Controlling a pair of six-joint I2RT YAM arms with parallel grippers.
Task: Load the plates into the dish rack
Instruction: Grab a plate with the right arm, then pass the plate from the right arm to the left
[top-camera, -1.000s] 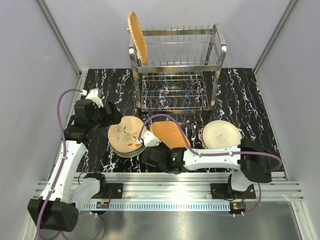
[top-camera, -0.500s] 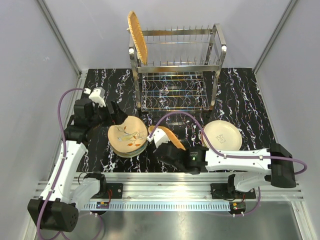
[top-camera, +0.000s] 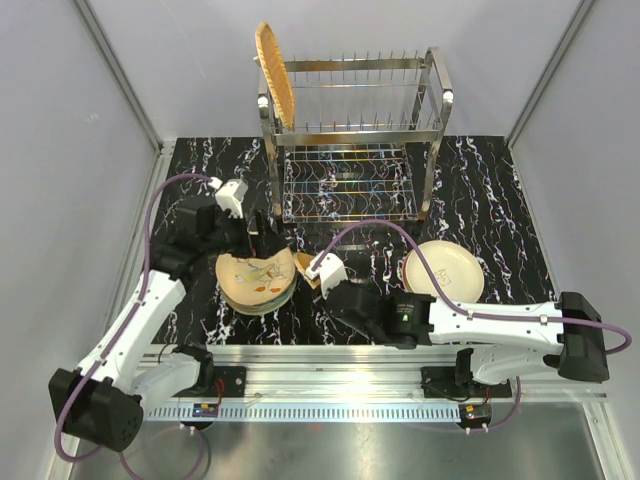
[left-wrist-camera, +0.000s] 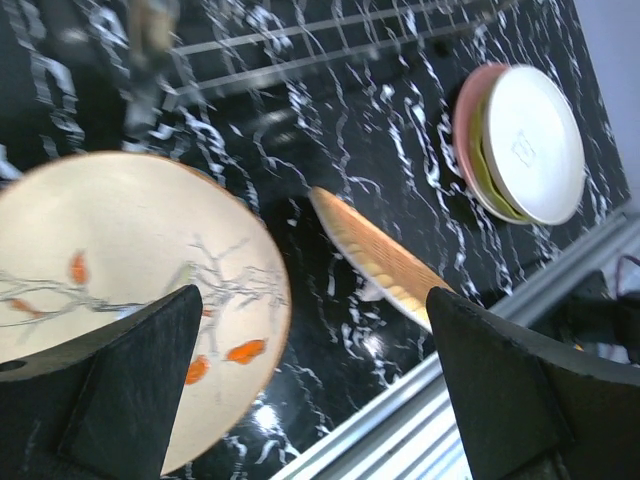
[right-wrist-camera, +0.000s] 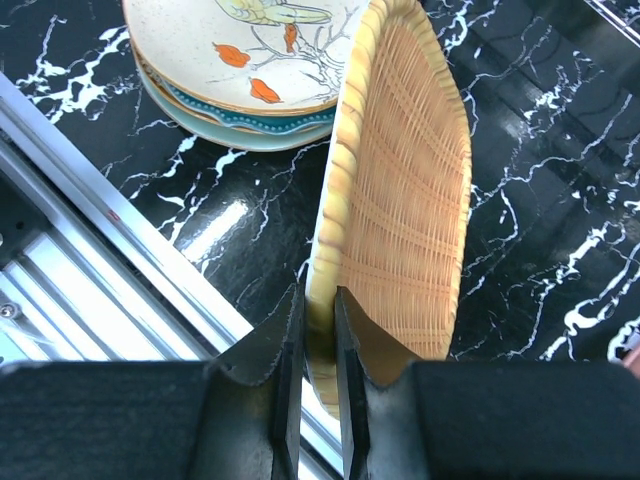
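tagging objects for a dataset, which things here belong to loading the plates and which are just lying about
Job:
dish rack
racked woven plate
held woven plate, in the right claw
bird-print plate stack
cream-topped plate stack

Just there:
marbled table
purple cable
metal rail

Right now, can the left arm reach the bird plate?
Probably yes: the left gripper hangs open over the bird plate, nothing lies on it; the woven plate in the right gripper stands apart.
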